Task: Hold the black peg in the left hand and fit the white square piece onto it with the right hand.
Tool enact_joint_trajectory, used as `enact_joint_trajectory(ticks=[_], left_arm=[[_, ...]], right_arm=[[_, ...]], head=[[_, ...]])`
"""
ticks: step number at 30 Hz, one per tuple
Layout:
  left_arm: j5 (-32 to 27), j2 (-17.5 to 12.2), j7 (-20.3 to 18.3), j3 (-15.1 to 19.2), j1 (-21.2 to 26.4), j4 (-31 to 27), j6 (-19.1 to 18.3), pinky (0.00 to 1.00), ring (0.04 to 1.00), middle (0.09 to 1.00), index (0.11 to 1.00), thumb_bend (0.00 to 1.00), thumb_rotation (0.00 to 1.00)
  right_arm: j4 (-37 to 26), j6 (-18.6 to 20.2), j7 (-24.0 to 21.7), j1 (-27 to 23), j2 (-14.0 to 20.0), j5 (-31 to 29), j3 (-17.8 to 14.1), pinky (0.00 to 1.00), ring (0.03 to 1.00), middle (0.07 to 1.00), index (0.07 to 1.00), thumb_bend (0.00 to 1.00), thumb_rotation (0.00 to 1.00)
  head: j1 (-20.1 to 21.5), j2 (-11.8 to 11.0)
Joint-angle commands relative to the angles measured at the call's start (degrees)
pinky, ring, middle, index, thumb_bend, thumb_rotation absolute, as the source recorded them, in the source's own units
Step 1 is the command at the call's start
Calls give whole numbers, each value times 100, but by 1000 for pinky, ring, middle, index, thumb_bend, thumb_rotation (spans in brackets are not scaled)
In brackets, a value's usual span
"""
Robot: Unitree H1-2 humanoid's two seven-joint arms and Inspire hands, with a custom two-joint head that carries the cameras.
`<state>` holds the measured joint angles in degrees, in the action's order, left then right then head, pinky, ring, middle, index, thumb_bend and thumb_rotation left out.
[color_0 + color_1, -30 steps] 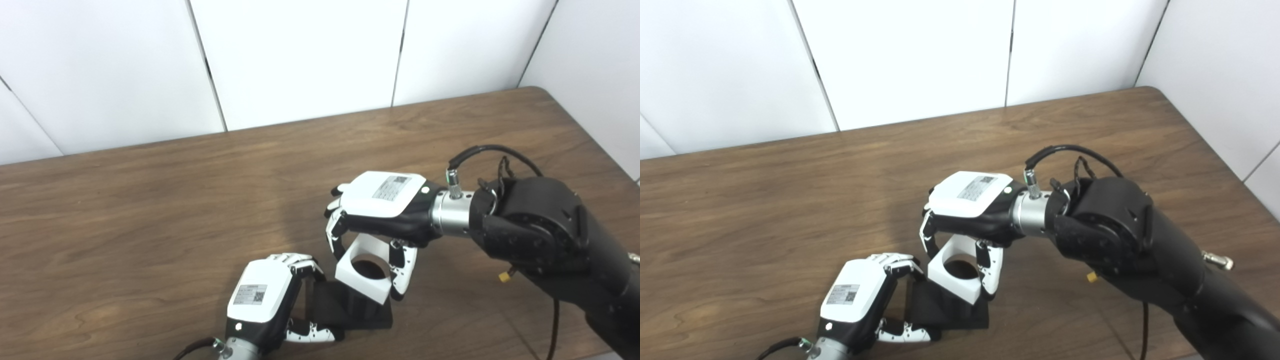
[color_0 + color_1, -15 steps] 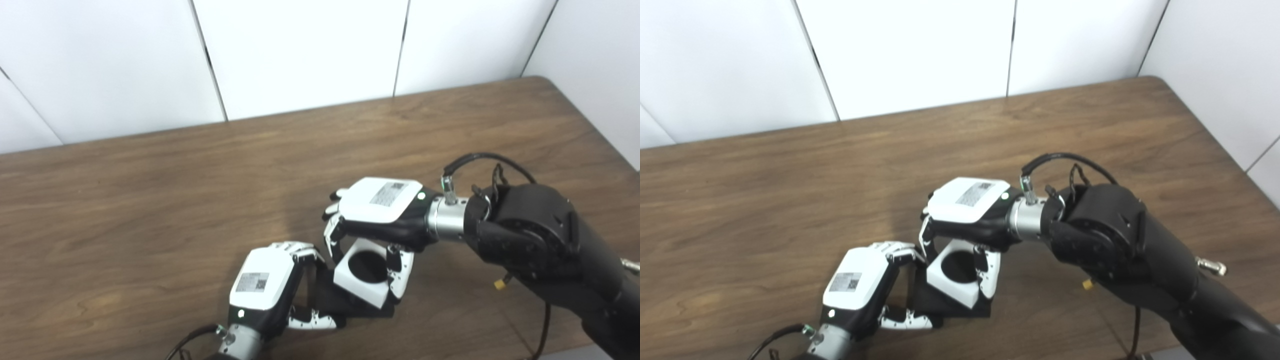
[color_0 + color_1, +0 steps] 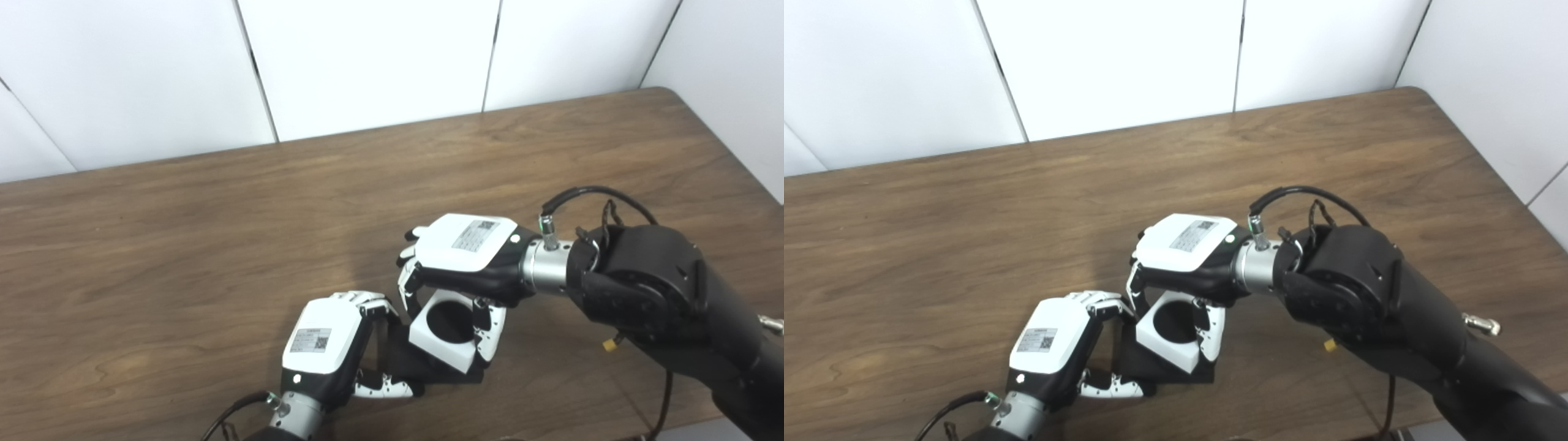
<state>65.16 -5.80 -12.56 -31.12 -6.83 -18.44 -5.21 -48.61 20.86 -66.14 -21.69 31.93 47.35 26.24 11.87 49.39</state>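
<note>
My left hand (image 3: 324,346) is shut on the black peg piece (image 3: 416,367), gripping its flat square base at the near middle of the table. My right hand (image 3: 462,257) is shut on the white square piece (image 3: 444,334), fingers on its far side and thumb on its right side. The white piece has a round hole and sits low over the black base; the hole looks dark, filled by the peg. The same scene shows in the right eye view, with the white piece (image 3: 1167,337) on the black base (image 3: 1133,364).
The brown wooden table (image 3: 184,245) stretches left and back to white wall panels (image 3: 367,61). Its right edge (image 3: 723,141) runs close to my right arm (image 3: 661,300). A black cable loops over the right wrist (image 3: 582,196).
My right hand has lowered the white square piece down over the black peg, closer to the base. The left hand has kept its grip. The camera has shifted slightly.
</note>
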Motion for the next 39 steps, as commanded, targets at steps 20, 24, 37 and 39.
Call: enact_joint_trajectory(ticks=[20,24,37,39], left_arm=[[229,3,-441,-63,-33,118,-191,762,782,756,488,518,47],[248,1,-453,-66,-28,123,-194,761,782,755,488,518,47],[243,-15,-461,-71,-5,128,-185,763,782,756,488,518,46],[253,-16,-462,-73,-4,130,-186,763,781,755,488,518,47]], right_arm=[[-42,-617,-75,141,-288,159,-431,970,914,795,574,791,250],[-44,-527,-160,43,-283,-24,-546,998,922,804,623,975,417],[-52,-252,-403,-326,-154,-239,-586,1000,975,906,748,1000,520],[-65,-215,-423,-342,-159,-198,-581,1000,983,917,772,1000,513]], head=[[1,77],[1,77],[-1,83],[-1,83]])
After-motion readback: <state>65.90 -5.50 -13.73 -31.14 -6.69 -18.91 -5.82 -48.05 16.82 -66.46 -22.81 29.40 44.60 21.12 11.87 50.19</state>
